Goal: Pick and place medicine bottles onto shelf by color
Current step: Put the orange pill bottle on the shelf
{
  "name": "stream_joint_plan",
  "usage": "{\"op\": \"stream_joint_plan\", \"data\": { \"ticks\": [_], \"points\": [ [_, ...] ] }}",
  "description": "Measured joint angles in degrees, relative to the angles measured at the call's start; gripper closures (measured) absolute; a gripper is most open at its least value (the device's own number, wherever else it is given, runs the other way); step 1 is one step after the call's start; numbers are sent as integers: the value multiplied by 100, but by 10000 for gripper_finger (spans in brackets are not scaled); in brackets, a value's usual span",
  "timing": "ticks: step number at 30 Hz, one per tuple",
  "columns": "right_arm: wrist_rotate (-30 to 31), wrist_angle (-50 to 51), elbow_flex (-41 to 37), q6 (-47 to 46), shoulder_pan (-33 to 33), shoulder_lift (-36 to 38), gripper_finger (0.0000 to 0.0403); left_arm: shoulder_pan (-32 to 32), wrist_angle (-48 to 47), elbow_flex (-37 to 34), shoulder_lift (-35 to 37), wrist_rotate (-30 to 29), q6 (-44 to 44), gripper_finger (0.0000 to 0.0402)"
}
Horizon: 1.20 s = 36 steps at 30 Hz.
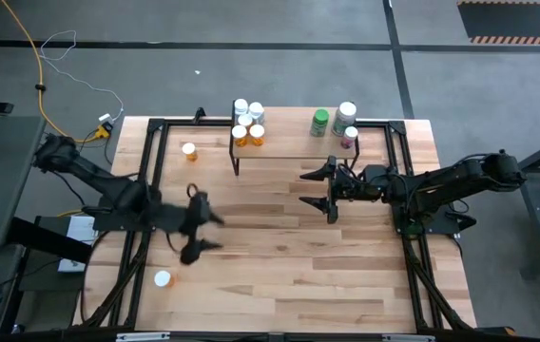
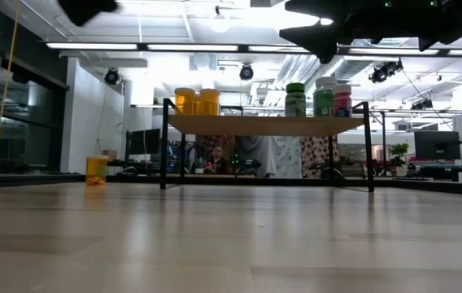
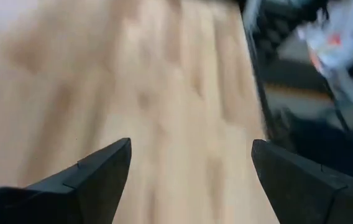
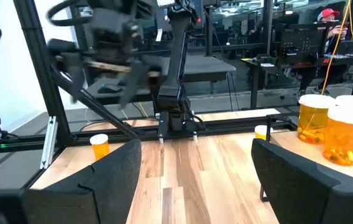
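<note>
High view: shelf standing at the far middle of the desk, carrying five bottles, the front ones orange, clustered at its left end and, at its right end, a green bottle, a white bottle and a pinkish bottle close together. Off the shelf, one orange bottle with white cap upright on the desk just left of the shelf, and another white-capped bottle well apart near the front left. Left gripper above the left-middle of the desk, blurred, jaws spread wide and holding nothing, only bare wood between the fingers in the left wrist view. Right gripper just in front of the shelf's right half, pointing left, jaws likewise wide apart and empty. In the low view, shelf raised on thin black legs, orange bottles left, green, white and pinkish right, lone orange bottle on the desk farther left.
</note>
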<state>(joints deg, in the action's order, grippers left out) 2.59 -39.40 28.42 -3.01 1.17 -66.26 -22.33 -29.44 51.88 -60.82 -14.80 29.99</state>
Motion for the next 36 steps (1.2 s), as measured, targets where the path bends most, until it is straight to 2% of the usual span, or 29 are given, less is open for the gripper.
{"op": "stream_joint_plan", "data": {
  "ticks": [8, 18, 24, 36],
  "points": [
    [2, 20, 0, -45, 0, 0, 107, -1710, -1722, 863, -1295, 156, 1899, 78],
    [1, 57, 0, -111, 1, 0, 107, -3198, -3047, 984, -2367, 432, 4569, 78],
    [0, 57, 0, -107, -3, 0, 107, -3545, -3275, 983, -2574, 351, 5034, 78],
    [2, 57, 0, -41, -5, 0, 107, -3544, -3786, 979, -2865, 642, 5240, 78]
  ]
}}
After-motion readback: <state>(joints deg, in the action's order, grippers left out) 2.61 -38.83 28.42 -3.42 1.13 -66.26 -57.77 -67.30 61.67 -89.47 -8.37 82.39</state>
